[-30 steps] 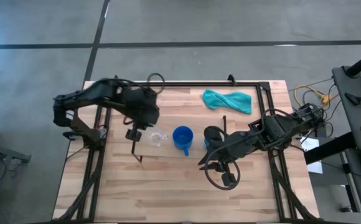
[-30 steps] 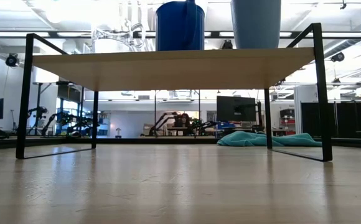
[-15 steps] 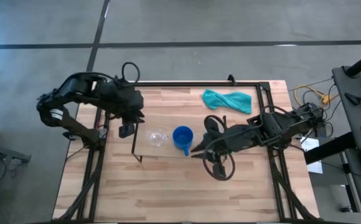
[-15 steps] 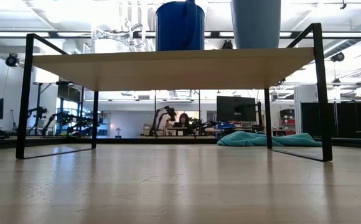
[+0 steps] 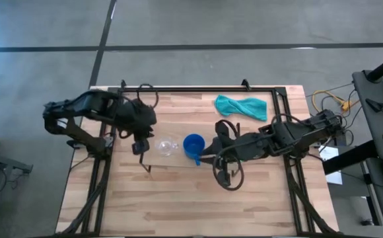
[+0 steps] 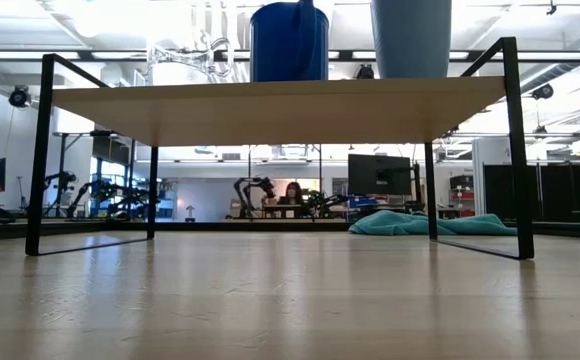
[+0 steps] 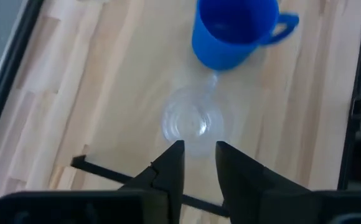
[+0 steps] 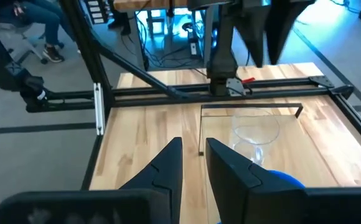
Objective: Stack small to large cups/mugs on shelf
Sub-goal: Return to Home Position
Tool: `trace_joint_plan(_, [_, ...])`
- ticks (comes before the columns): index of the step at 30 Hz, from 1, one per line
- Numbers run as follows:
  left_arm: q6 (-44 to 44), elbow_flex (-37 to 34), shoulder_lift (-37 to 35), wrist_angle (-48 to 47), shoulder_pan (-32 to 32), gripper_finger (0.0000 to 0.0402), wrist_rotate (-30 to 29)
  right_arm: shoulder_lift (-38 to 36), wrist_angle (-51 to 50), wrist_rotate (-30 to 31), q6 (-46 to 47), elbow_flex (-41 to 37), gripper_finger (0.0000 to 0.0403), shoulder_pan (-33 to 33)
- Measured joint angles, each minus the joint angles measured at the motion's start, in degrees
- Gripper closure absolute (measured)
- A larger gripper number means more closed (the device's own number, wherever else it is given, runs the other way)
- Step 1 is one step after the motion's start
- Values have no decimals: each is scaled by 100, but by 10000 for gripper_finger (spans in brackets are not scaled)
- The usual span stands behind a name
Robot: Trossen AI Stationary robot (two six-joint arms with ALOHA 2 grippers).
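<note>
In the low view the clear glass mug, the dark blue mug and the light blue cup stand by their bases in a row on the shelf. From above, the glass mug and the dark blue mug show on the shelf; my right arm hides the light blue cup. My left gripper hovers at the shelf's left end, shut, just short of the glass mug. My right gripper hangs shut beside the dark blue mug.
A teal cloth lies near the table's far edge. A black metal frame runs round the table. The shelf's wire leg stands ahead of my right gripper. A cable loop hangs from the right arm. A person sits beyond the table.
My left arm drew back toward the table's left far corner, then came back to the shelf's left end beside the glass mug. My right arm swung toward the table's left, over the light blue cup and up to the dark blue mug. The three vessels stayed put.
</note>
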Motion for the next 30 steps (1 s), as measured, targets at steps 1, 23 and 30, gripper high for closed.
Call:
trace_joint_plan(1, [-2, -36, 3, -50, -66, 332, -6, 0, -6, 0, -4, -2, 339, 0])
trace_joint_plan(23, [-133, -45, -1192, -171, -639, 401, -667, -806, -1962, -9, 58, 456, 394, 2])
trace_joint_plan(30, [-287, -69, -1820, -164, -641, 401, -780, -1071, -2184, 225, 365, 454, 394, -34])
